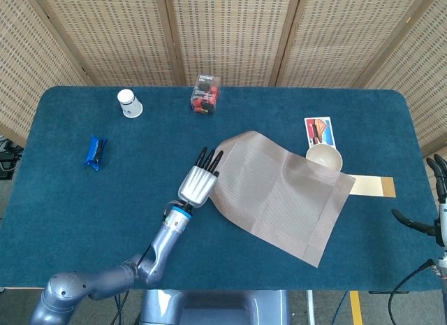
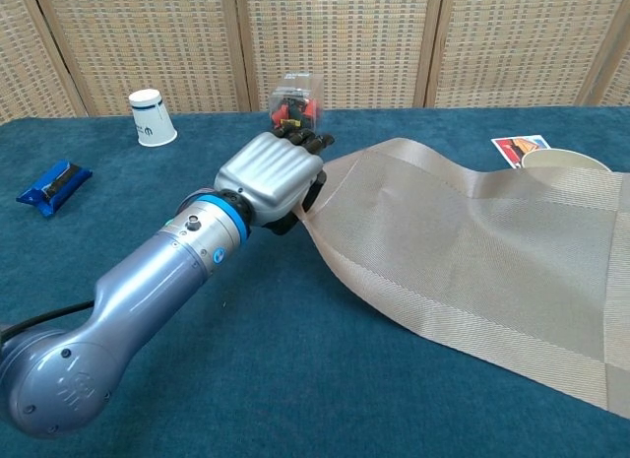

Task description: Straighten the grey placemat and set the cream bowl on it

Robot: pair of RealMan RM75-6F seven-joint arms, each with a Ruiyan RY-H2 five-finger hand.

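Observation:
The grey placemat [image 1: 279, 192] [image 2: 472, 251] lies askew right of the table's middle, and its far right corner overlaps the cream bowl [image 1: 324, 157] [image 2: 556, 160]. The bowl stands upright with most of its rim showing. My left hand [image 1: 198, 184] [image 2: 271, 177] grips the mat's left edge, which is lifted slightly off the blue cloth. At the far right edge of the head view my right hand [image 1: 440, 224] hangs off the table with fingers spread, holding nothing.
A white paper cup [image 1: 128, 103] and a clear box of red items [image 1: 205, 94] stand at the back. A blue packet [image 1: 96, 152] lies at the left. A picture card [image 1: 319, 131] lies behind the bowl, and a tan strip [image 1: 374, 186] lies to the mat's right.

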